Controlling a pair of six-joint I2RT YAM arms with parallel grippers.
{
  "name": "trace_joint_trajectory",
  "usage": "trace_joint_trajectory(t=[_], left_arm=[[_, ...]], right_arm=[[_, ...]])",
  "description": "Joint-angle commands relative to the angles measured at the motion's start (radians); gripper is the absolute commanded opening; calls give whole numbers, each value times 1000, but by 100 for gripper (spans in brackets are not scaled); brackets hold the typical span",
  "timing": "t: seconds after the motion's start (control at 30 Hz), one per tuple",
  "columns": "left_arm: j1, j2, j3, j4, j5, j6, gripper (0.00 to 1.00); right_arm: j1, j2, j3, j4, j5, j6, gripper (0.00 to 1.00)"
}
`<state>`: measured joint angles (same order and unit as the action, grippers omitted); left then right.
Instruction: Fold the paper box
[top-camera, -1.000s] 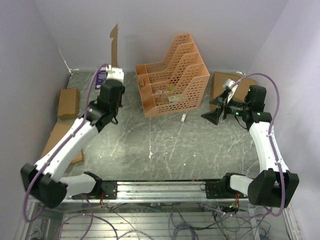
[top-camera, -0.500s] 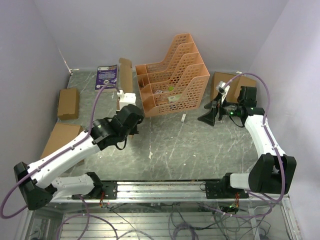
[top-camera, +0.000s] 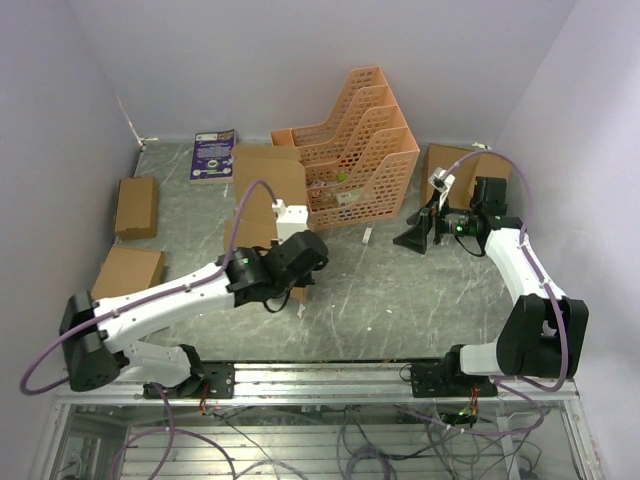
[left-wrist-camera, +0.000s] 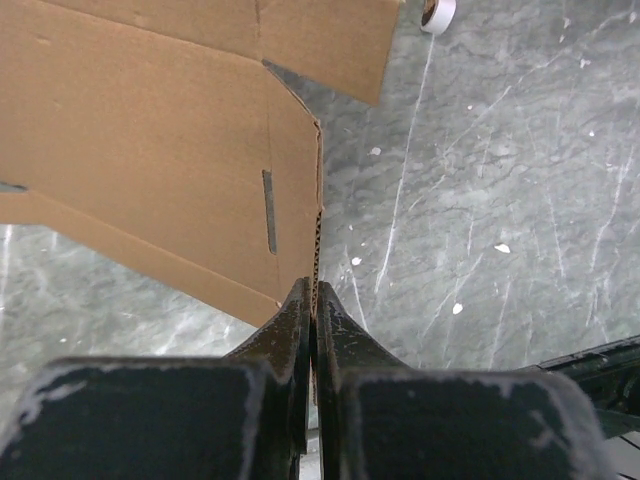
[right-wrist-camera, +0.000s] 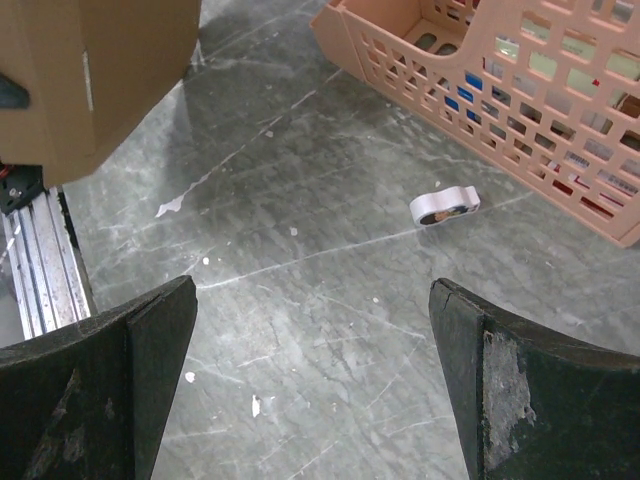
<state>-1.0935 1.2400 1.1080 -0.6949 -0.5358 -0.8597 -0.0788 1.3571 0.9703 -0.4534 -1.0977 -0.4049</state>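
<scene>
Listing by size: grey marbled surface (top-camera: 400, 290), carrying all below. Orange lattice file rack (top-camera: 350, 150), far centre. Paper box (top-camera: 262, 180): one flat, unfolded die-cut sheet of brown corrugated cardboard with flaps and a slot, lying over the left-centre just beside the rack, near edge raised. Whether its far edge rests on the surface cannot be told. Judged light, stiff across the panels, ready to bend along scored creases, easily dented at thin edges. Best taken at a panel edge close to a crease, with a second hold on the opposite side to stop it swinging. Closed cardboard boxes, two at left (top-camera: 135, 205) and one at far right (top-camera: 450, 165). Purple booklet (top-camera: 212, 155), far left. Left fingers (left-wrist-camera: 290, 330): closed tight, pinching the sheet's near corrugated edge. Right fingers (right-wrist-camera: 150, 340): spread fully wide, holding nothing, hovering over bare surface well apart from the sheet. Small white plastic piece (right-wrist-camera: 445, 207), just beside the rack's foot.
</scene>
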Motion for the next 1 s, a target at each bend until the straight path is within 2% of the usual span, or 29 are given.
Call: trace_joint_trajectory(t=[0.0,0.23,0.47,0.53,0.63,0.7,0.83,0.97], left_arm=[[-23,101,41,94,-13,-20,7],[-28,175,37,216,24,44,7],[-28,186,-27,446,55,116,10],[-29,201,-43,518,63,133,19],[-26,227,-88,679,108,157,45],[-27,240,-105,790,162,189,58],[-26,239,-77,845,257,292,65],[-20,149,-120,839,260,392,69]], right_arm=[[4,10,11,13,36,13,100],[4,14,1,29,36,37,100],[5,20,0,34,33,52,100],[4,22,-2,39,33,57,100],[5,23,-2,40,35,57,100],[5,22,-3,41,40,58,100],[5,20,-9,50,49,63,100],[6,23,-33,90,15,96,100]])
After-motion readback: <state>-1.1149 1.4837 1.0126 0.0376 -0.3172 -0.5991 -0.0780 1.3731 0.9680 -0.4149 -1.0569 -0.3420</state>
